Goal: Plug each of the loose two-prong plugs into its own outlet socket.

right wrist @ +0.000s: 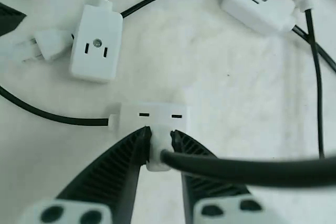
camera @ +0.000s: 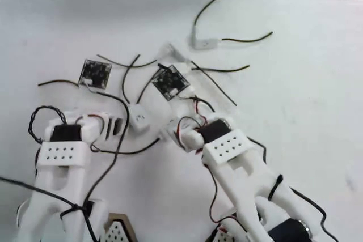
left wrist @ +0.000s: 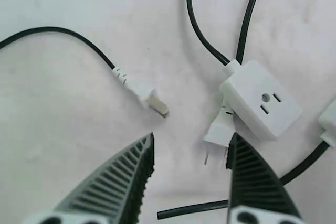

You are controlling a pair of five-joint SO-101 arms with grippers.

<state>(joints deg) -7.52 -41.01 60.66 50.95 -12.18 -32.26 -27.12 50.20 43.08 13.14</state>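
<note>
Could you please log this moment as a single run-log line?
left pincer: open, near loose plug beside white socket | right pincer: shut on held plug at slotted socket, slots uncovered

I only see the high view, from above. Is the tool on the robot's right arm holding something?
Observer: Yes. The right tool is shut on a white plug, which touches a two-slot socket block.
Operator: And the left tool?
Observer: The left tool is open, with a loose two-prong plug lying between its fingers.
Operator: Which way do its prongs point?
Observer: Toward the tool, away from the outlet socket beside it.
</note>
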